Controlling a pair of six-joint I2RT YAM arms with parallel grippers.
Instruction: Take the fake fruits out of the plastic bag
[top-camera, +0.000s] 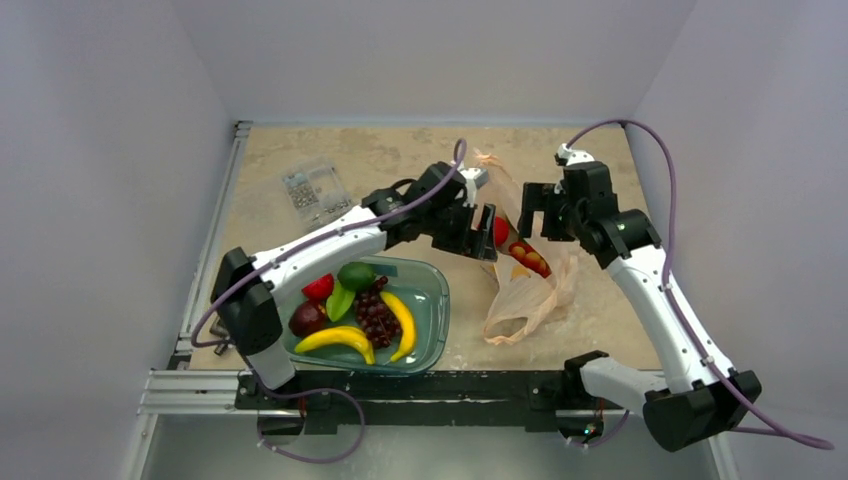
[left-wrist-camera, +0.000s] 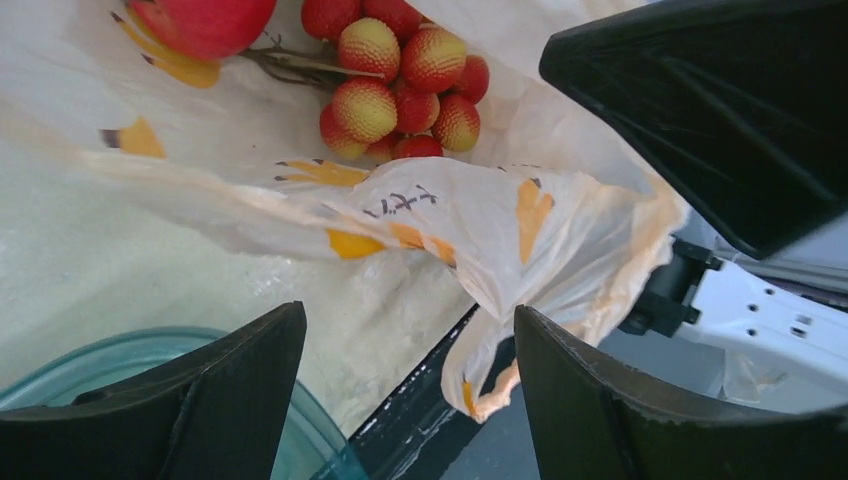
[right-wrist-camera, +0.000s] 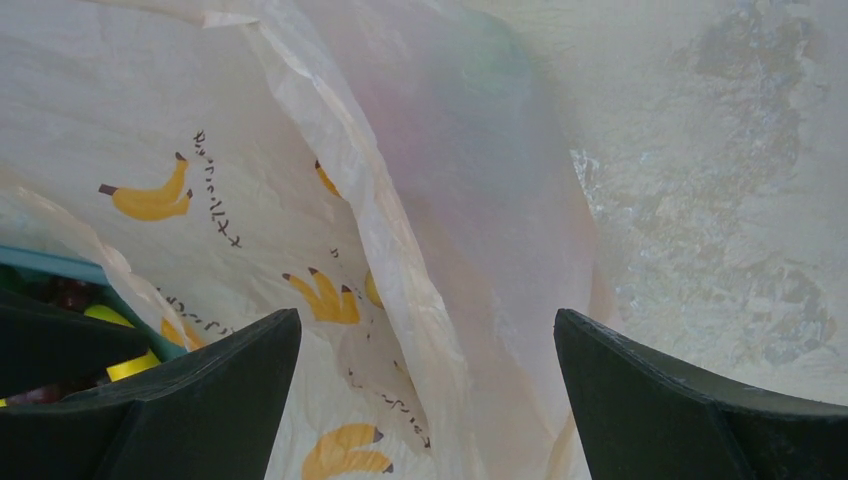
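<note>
Only partway there: berry bunch (left-wrist-camera: 400, 80) and red ball (left-wrist-camera: 205, 20) not yet out of the plastic bag (top-camera: 525, 300) on the tabletop (top-camera: 400, 150) beside the tray (top-camera: 430, 300), left fingers (left-wrist-camera: 230, 390) and right fingers (right-wrist-camera: 220, 390) both spread wide, gripping nothing.

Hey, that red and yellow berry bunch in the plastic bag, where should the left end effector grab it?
Probably across the rounded cluster of the berry bunch, coming through the open mouth of the plastic bag from where the left end effector hangs open. The cluster lies uncovered and bulky; its thin stem runs off toward the red ball.
</note>
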